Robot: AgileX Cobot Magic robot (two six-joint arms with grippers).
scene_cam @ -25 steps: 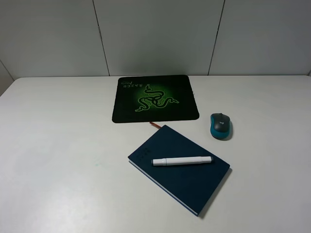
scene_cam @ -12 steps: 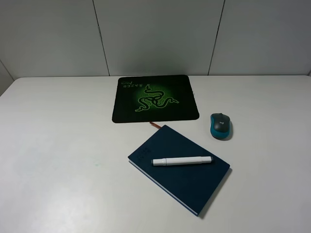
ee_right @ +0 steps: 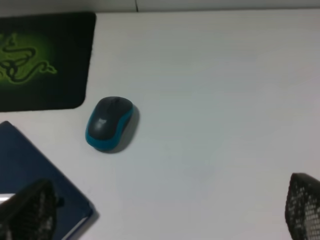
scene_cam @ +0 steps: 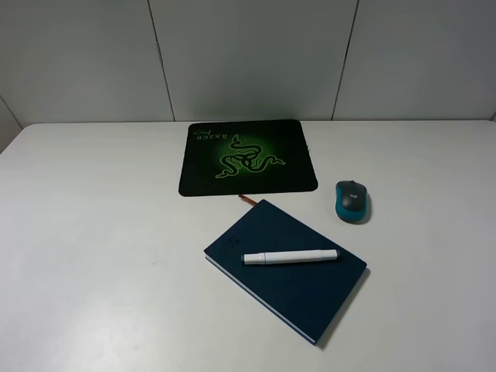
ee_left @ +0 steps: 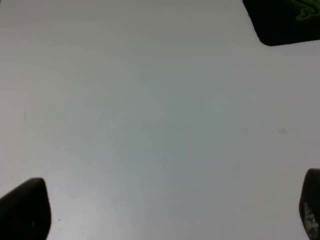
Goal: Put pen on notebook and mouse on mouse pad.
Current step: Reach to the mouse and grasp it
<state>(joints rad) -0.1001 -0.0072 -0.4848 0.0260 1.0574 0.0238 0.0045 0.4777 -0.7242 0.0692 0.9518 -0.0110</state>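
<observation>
**A:** Where is the room to move, nearest first?

**B:** The notebook [scene_cam: 287,271] lies nearest, turned so one corner points at the high camera. The pen [scene_cam: 291,256] rests flat across its cover, dark tip to the right. The white table [scene_cam: 101,256] is bare all along the notebook's left side and bare again to its right.

**A:** And the pincers?

**B:** The left gripper [ee_left: 167,207] hangs wide open over bare table and holds nothing. A corner of the mouse pad [ee_left: 285,20] shows at the edge of its wrist view. The right gripper [ee_right: 165,210] is spread just as wide, also empty, beside the notebook's edge.

**A:** The mouse?

**B:** The mouse [scene_cam: 353,201] sits on bare table beyond the notebook's right corner, apart from it and off the pad. A clear strip separates it from the pad's near right corner. The pad lies farthest, its back edge near the wall [scene_cam: 248,54]. A reddish ribbon [scene_cam: 249,200] runs from the notebook's far corner nearly to the pad.

**A:** Any writing?

**B:** Green lettering [scene_cam: 219,135] on the pad reads RAZER, upside down to the high camera, beside a green snake emblem [scene_cam: 246,161]. The mouse's small mark is too blurred to read.
</observation>
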